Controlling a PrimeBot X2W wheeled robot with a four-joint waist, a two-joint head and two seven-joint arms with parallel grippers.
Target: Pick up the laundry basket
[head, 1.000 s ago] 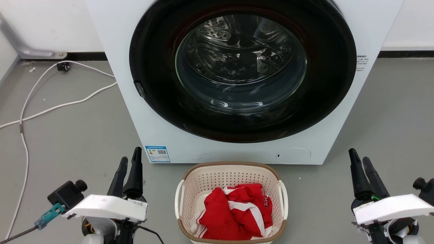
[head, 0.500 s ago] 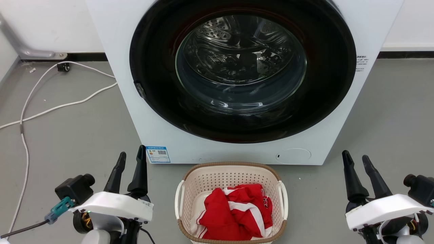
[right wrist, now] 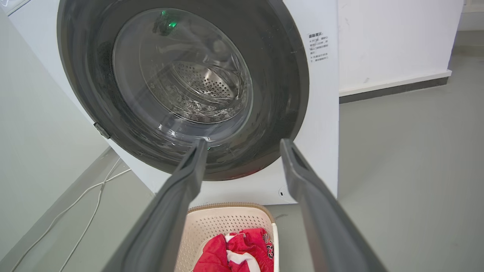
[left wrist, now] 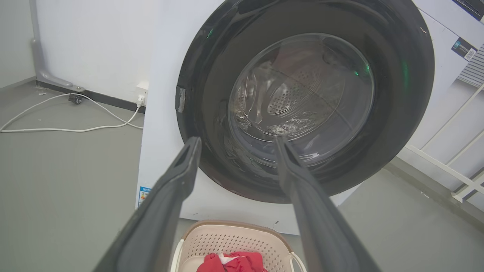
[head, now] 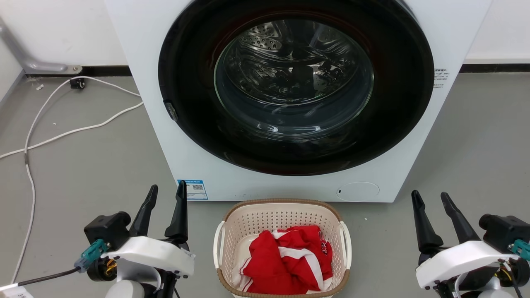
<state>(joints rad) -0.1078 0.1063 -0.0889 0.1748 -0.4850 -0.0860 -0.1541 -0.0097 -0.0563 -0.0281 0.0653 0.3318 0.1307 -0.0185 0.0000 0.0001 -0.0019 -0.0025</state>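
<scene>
The white washing machine (head: 140,62) fills the far side of my head view, its round dark door (head: 296,89) shut and the steel drum showing through the glass. It stands on a grey floor (head: 83,174) that runs left and right to a white wall.

The laundry basket (head: 281,215) sits on the floor just in front of the machine, below the door, on the near side and roughly centred between my two arms. It stands upright, cream with perforated walls, a brown woven-look rim and a white handle on each side. Neither hand touches it.

My left hand (head: 167,186) is to the left of the basket, fingers pointing towards the machine and spread well apart with nothing between them. My right hand (head: 429,193) is out to the right, farther from the basket than the left one, likewise spread wide and holding nothing. Both wrist views look between the parted fingers at the door, with the basket low in each.

A crumpled red and white garment (head: 285,260) lies in the basket. A white cable (head: 74,130) trails across the floor at far left. A small blue sticker (head: 194,189) sits on the machine's lower left corner.
</scene>
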